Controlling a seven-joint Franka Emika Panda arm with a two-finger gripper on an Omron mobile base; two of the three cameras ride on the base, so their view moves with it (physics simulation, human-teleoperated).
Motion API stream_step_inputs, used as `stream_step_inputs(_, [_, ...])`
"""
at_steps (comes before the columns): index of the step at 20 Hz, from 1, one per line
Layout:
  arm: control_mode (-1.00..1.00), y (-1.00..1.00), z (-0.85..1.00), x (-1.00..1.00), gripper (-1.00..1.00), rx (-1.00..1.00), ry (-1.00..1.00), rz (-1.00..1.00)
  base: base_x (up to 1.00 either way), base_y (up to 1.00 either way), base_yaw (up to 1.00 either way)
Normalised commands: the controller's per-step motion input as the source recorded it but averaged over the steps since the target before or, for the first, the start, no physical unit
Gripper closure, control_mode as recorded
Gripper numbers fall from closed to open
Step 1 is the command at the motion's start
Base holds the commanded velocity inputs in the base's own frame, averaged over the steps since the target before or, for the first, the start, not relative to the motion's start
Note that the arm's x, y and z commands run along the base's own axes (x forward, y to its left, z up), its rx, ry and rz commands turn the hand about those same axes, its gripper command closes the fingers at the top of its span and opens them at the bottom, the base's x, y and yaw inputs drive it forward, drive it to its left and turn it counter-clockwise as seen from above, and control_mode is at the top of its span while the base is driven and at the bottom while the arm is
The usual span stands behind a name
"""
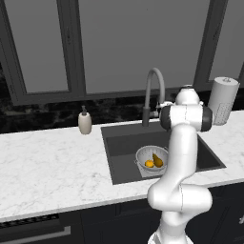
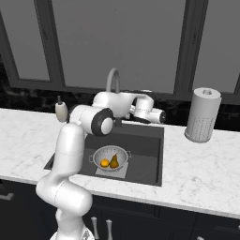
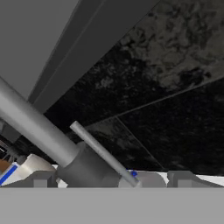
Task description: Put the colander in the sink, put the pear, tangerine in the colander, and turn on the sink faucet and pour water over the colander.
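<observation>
- The colander (image 1: pixel 151 159) sits on the floor of the sink (image 1: pixel 124 143), toward the front, with the pear (image 1: pixel 157 160) and the tangerine (image 1: pixel 149 164) inside it, touching each other.
- No water runs from the sink faucet (image 1: pixel 153 90); its arched spout seems to end behind the colander rather than over it, so a stream could miss the fruit unless the spout is swung.
- The end effector (image 3: pixel 113 180) is right at the faucet's dark lower body, fingers spread wide and empty, with the thin lever (image 3: pixel 103 153) running between them in the hand view.
- Risk, as I judge it: the lever is slim and slanted, so a push from one finger could slide off along it; a push a little too low would meet the faucet body instead.
- In the right base view the forearm stretches across the back of the basin, above the colander and clear of it.
- The worktop (image 1: pixel 47 167) is white marble; a soap bottle (image 1: pixel 85 121) stands left of the sink, and a paper-towel roll (image 1: pixel 222 100) to the right.
- Behind are a dark stone backsplash (image 1: pixel 43 116) and tall grey windows (image 1: pixel 119 43).
</observation>
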Motion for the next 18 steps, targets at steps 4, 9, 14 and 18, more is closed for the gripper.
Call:
stream_step_inputs(4, [-1.0, 0.07, -0.04, 0.3, -1.0, 0.0, 0.0, 0.0, 0.0, 0.0, 0.0])
stream_step_inputs(9, [-1.0, 0.04, -0.15, 0.27, -1.0, 0.0, 0.04, 0.0, 0.0, 0.0, 0.0])
stream_step_inputs(14, [-1.0, 0.0, -0.21, 0.24, -1.0, 0.0, 0.04, 0.0, 0.0, 0.0, 0.0])
stream_step_inputs(18, [-1.0, 0.04, -0.16, 0.15, 1.0, 0.0, 0.02, 0.0, 0.0, 0.0, 0.0])
